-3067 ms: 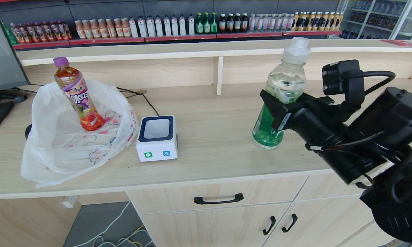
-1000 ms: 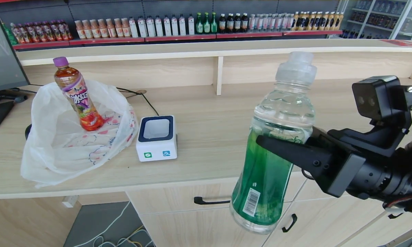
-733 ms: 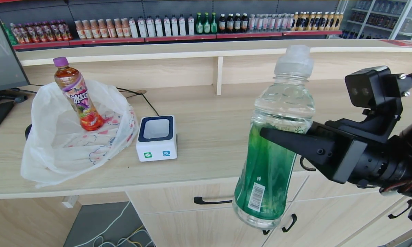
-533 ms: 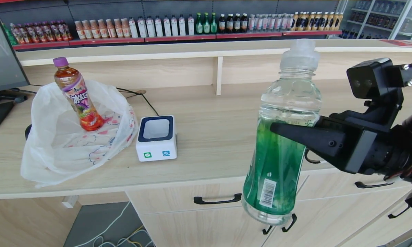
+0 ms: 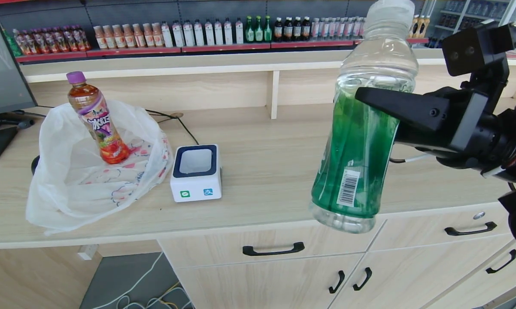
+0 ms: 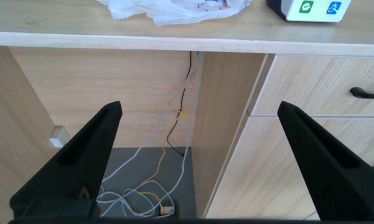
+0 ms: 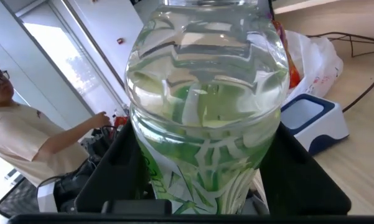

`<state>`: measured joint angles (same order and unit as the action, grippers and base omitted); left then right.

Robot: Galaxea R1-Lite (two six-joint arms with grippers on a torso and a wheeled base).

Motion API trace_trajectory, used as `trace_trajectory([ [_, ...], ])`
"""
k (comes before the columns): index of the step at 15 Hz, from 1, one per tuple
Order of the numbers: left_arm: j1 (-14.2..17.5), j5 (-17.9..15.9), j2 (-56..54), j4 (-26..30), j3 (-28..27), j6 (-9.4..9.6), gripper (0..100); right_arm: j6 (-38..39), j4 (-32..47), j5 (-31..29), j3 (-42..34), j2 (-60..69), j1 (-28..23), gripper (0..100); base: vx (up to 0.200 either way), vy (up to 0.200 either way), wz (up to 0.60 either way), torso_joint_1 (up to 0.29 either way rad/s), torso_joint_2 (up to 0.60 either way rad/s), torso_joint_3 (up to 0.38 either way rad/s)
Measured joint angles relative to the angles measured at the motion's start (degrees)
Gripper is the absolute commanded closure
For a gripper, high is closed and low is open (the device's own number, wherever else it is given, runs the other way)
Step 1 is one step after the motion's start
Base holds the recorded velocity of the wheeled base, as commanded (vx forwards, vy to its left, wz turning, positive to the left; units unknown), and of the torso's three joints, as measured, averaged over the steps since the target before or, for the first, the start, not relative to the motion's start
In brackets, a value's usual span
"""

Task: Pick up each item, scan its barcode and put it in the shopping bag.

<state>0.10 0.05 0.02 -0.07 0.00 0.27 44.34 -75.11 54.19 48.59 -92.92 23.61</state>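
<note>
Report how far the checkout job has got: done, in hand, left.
Done: the tea bottle stands in the shopping bag. In hand: the right gripper holds the green bottle in the air, right of the scanner, barcode facing the head camera. Left: scan that bottle and bag it. The left gripper hangs open in front of the counter edge.

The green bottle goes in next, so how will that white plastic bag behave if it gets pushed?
Probably floppy: the shopping bag lies crumpled, thin and translucent. It likely slides easily, though the tea bottle in it may anchor it.
</note>
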Motion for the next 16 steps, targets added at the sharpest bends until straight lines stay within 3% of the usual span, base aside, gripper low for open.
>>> trace_trajectory([
  [16,0.0,0.0,0.0,0.0,0.0,0.00,0,1.1,0.0,0.0,1.7,-0.4,0.3,100,0.000,0.000,0.00,0.000,0.00,0.000],
])
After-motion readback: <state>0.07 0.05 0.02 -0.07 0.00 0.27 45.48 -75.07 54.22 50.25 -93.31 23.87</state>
